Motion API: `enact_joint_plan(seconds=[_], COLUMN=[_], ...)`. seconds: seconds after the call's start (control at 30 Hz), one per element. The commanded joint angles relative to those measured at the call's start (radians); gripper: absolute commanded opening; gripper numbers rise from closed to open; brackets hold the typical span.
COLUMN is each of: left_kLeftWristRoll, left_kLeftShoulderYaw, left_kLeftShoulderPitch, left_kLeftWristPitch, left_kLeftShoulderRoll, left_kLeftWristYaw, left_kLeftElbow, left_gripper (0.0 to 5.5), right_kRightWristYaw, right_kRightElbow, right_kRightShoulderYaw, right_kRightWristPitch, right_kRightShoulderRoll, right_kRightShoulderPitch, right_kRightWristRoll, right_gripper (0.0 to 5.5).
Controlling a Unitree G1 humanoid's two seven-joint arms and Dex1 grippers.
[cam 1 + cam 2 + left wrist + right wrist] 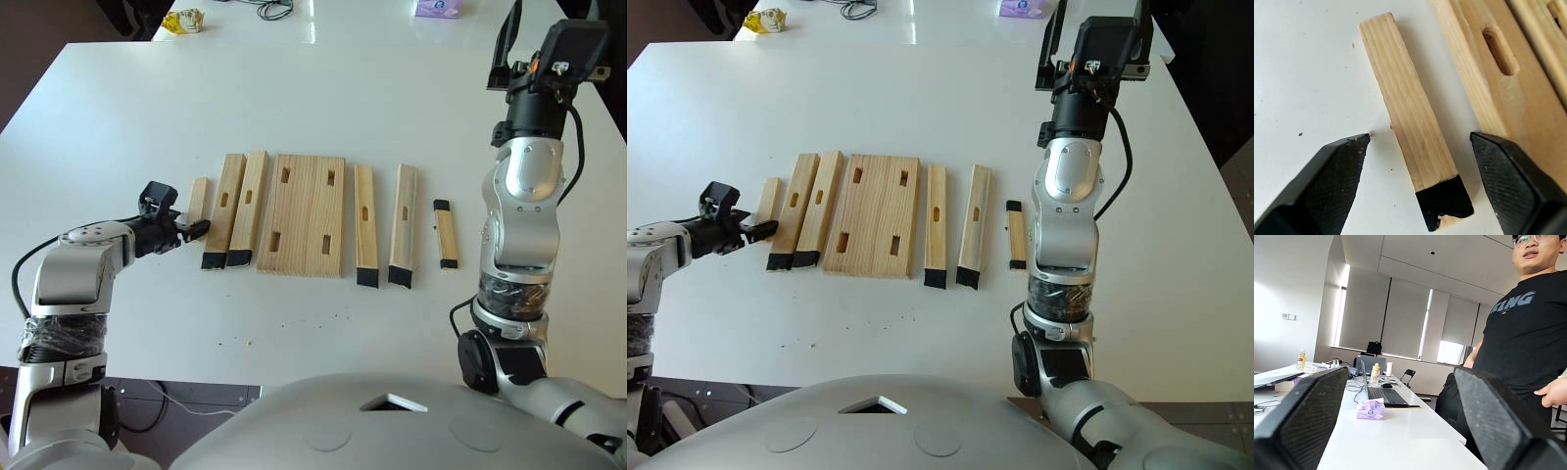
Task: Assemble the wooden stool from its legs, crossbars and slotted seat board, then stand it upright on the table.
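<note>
short crossbar [1405, 107] is straddled by the wide-open left gripper [1420, 141], nothing gripped; right gripper [1400, 372] is held high, open, empty; white table [392, 127], office [1400, 308] behind

The right gripper [1400, 374] points across a white table [1400, 440], its black fingers [1312, 416] spread wide apart. Between them an open laptop [1382, 395] stands on the table. Just in front of the laptop lies a purple pack [1370, 409]; behind it stand a small bottle [1375, 370] and a chair [1408, 377], with blinds [1400, 318] beyond.
</note>
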Motion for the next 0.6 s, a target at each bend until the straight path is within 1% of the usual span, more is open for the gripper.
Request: enact_joint_plan(seconds=[0.03, 0.17, 0.43, 0.57, 0.6], left_kLeftWristRoll=[0.013, 0.014, -0.049, -0.047, -0.047], left_kLeftShoulderYaw=[-0.016, -0.023, 0.005, 0.000, -0.002], left_kLeftShoulderPitch=[0.028, 0.022, -0.042, -0.050, -0.051], left_kLeftWristPitch=[0.024, 0.028, 0.127, 0.143, 0.145], left_kLeftShoulderRoll=[0.042, 0.058, 0.016, 0.028, 0.032], left_kLeftWristYaw=[-0.008, -0.013, -0.004, -0.008, -0.010], left_kLeftElbow=[0.004, 0.037, 0.077, 0.083, 0.084], left_gripper=[3.80, 3.80, 3.80, 3.80, 3.63], right_kRightWristYaw=[-0.015, -0.028, -0.056, -0.064, -0.066], right_kRightElbow=[-0.032, -0.047, -0.054, -0.061, -0.064], right_kRightShoulderYaw=[0.003, 0.005, 0.016, 0.017, 0.017], right_kRightWristPitch=[0.023, 0.029, 0.025, 0.026, 0.026], right_kRightShoulderRoll=[0.023, 0.036, 0.066, 0.073, 0.074], right_kRightShoulderPitch=[0.027, 0.039, 0.056, 0.070, 0.073], right_kRightWristRoll=[-0.011, -0.018, -0.028, -0.032, -0.033], right_gripper=[3.96, 3.96, 3.96, 3.96, 3.96])
